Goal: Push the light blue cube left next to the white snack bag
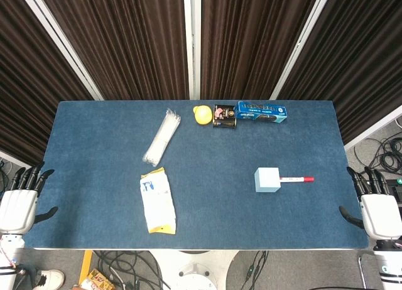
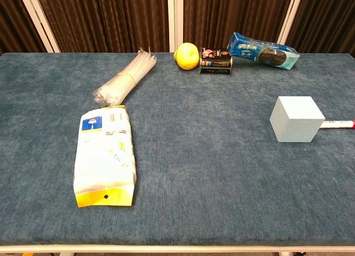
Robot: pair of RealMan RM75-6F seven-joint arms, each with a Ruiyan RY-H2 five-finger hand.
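Observation:
The light blue cube (image 1: 267,179) (image 2: 296,119) stands on the right half of the blue table, with a red-and-white marker (image 1: 296,179) (image 2: 338,124) touching its right side. The white snack bag (image 1: 157,201) (image 2: 106,155) with a yellow bottom strip lies flat on the left half, well apart from the cube. My left hand (image 1: 21,200) hangs off the table's left edge, fingers apart, holding nothing. My right hand (image 1: 378,206) hangs off the right edge, also spread and empty. Neither hand shows in the chest view.
A bundle of clear plastic straws (image 1: 162,136) (image 2: 123,77) lies above the bag. Along the far edge sit a lemon (image 1: 201,115) (image 2: 187,56), a dark can (image 1: 224,116) (image 2: 216,61) on its side and a blue cookie box (image 1: 262,112) (image 2: 262,50).

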